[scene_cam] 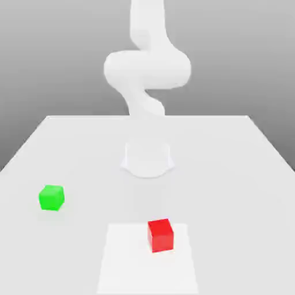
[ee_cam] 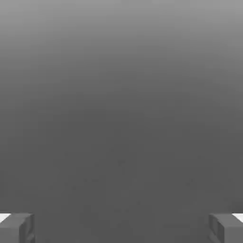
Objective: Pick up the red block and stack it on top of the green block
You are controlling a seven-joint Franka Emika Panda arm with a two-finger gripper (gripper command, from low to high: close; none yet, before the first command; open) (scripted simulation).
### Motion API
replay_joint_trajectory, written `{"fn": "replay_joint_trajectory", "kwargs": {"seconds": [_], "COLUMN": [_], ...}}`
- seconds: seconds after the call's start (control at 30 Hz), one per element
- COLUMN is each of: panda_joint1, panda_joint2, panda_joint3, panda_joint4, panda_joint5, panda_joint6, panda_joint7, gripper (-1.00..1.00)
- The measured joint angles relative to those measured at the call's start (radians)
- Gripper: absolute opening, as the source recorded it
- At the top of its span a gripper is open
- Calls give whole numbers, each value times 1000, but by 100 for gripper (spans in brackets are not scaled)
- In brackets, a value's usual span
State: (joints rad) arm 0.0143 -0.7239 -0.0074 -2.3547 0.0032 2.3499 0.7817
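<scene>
The broad, flat, pale grey-white table (scene_cam: 242, 173) took up the lower half of the exterior view, its far edge meeting a plain grey backdrop. Behind the middle of it rose the white, smooth-shelled robot arm (scene_cam: 147, 69), bulging into a thick elbow and then climbing out of the top of the picture; its round white base (scene_cam: 147, 158) sat on the table near the centre. In front of the base, at the near edge of the table, lay a slightly brighter white square patch (scene_cam: 129, 259) flush with the surface.

The small bright red cube with plain smooth faces, the red block (scene_cam: 161, 235), stood flat on that patch, toward its far corner on the exterior view's right. The small bright green cube of about the same size, the green block (scene_cam: 51, 197), rested flat on the bare table well apart from the red one, toward the exterior view's left and a little farther back. Neither block was touched by anything.

In the hand view, the gripper (ee_cam: 121, 228) had its two grey fingertips (ee_cam: 16, 228) set wide apart at opposite edges, with nothing between them and a blank grey field beyond.
</scene>
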Motion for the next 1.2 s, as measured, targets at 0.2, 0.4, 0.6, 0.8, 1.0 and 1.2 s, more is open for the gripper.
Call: {"fn": "replay_joint_trajectory", "kwargs": {"seconds": [0.2,0.4,0.6,0.8,1.0,1.2], "panda_joint1": [36,59,74,72,70,69], "panda_joint2": [219,440,674,891,948,857], "panda_joint3": [-13,-10,-1,2,4,5], "panda_joint4": [-149,-298,-448,-442,-434,-447], "panda_joint5": [12,21,2,-1,-1,-5], "panda_joint6": [141,283,434,614,663,585], "panda_joint7": [-53,-104,-136,-140,-140,-137], "gripper": [0,0,0,0,-100,-100]}}
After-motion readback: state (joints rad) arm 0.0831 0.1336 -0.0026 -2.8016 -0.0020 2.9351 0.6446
